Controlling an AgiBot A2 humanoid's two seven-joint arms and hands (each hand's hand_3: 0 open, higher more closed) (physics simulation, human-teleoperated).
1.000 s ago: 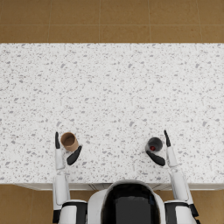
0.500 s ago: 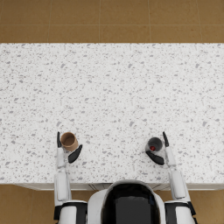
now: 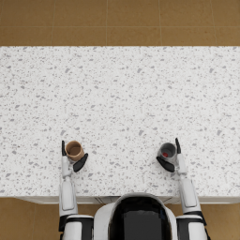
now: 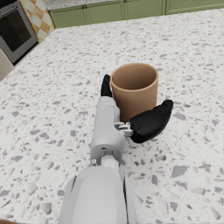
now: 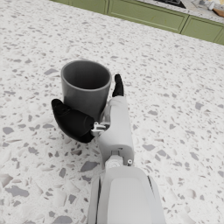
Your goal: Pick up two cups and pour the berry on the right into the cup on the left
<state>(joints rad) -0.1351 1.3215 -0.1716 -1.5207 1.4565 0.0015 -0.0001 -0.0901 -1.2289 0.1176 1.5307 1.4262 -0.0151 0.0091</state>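
A white speckled table [image 3: 120,108] spans the view, with brown tiled floor [image 3: 120,21] beyond its far edge. Near the front edge on the left, a tan cup [image 3: 74,150] stands upright between the fingers of the left hand [image 3: 70,158]. Well apart on the right, a grey cup [image 3: 167,151] holding a red berry [image 3: 165,154] stands between the fingers of the right hand [image 3: 172,159].

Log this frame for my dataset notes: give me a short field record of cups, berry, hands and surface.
surface: speckled white counter
left cup: brown, upright on the counter, looks empty
right cup: grey, upright on the counter
berry: red, inside the grey cup, seen only from the head view
left hand: fingers around the brown cup
right hand: fingers around the grey cup
pouring: not begun
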